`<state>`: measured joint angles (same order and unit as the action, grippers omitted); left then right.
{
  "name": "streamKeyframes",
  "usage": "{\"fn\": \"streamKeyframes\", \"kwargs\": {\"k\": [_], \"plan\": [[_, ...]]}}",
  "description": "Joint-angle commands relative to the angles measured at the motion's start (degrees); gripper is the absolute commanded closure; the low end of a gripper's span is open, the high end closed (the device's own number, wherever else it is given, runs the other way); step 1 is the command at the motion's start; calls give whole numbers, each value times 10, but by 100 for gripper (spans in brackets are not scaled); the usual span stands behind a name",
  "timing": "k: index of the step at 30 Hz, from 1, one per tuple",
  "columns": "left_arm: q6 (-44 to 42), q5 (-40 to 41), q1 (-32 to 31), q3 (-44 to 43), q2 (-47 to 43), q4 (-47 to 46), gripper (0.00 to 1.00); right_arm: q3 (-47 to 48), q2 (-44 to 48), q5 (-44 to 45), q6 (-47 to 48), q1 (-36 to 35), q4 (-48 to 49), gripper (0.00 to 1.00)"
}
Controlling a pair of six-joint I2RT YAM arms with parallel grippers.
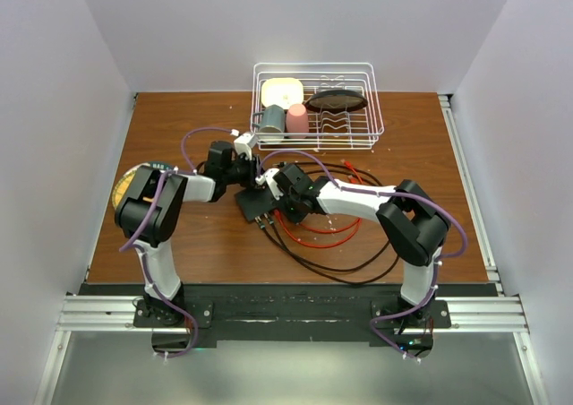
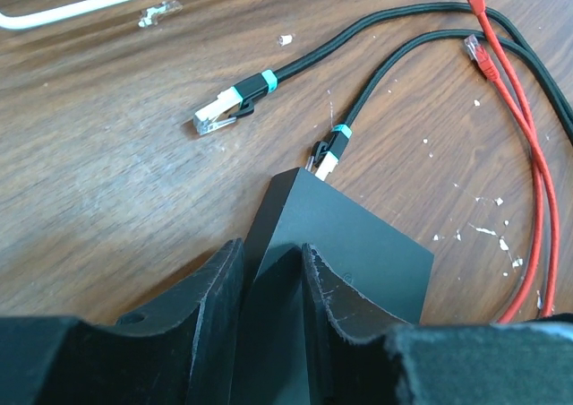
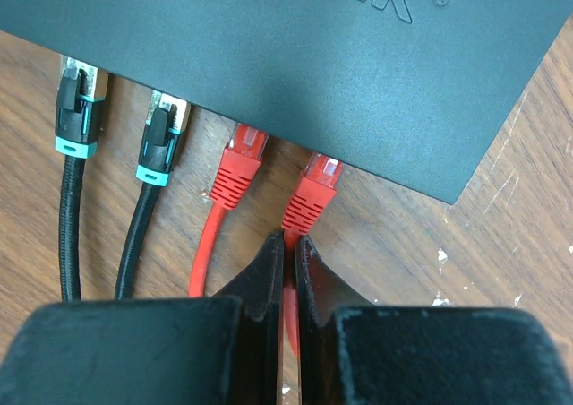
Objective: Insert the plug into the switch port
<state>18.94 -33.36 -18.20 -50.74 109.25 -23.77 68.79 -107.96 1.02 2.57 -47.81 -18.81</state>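
Now rack (image 1: 360, 129) holds cups (image 1: 297, 118); left jaws clamp switch (image 2: 345, 244), right jaws pinch red cable (image 3: 304, 210).

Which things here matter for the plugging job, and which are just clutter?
Job:
switch
red plug
red cable, pinched by right gripper
left gripper, holding the switch

Clutter:
dish rack
grey mug
pink cup

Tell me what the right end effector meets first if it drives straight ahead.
The right end effector grips the red cable; straight ahead sits the rightmost red plug at the edge of the switch, probably first contact.
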Motion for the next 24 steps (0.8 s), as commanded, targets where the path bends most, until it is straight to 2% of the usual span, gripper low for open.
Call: {"fn": "streamKeyframes", "kwargs": {"k": [1, 13, 22, 24], "plan": [[38, -172, -116, 47, 37, 176, 75, 32, 0, 76, 6, 19, 297, 100], [41, -174, -154, 71, 33, 189, 77, 86, -27, 46, 8, 26, 293, 100], [51, -125, -145, 61, 33, 193, 75, 42, -9, 37, 6, 26, 264, 100], [58, -105, -136, 62, 35, 189, 74, 23, 5, 36, 6, 26, 262, 94]]}}
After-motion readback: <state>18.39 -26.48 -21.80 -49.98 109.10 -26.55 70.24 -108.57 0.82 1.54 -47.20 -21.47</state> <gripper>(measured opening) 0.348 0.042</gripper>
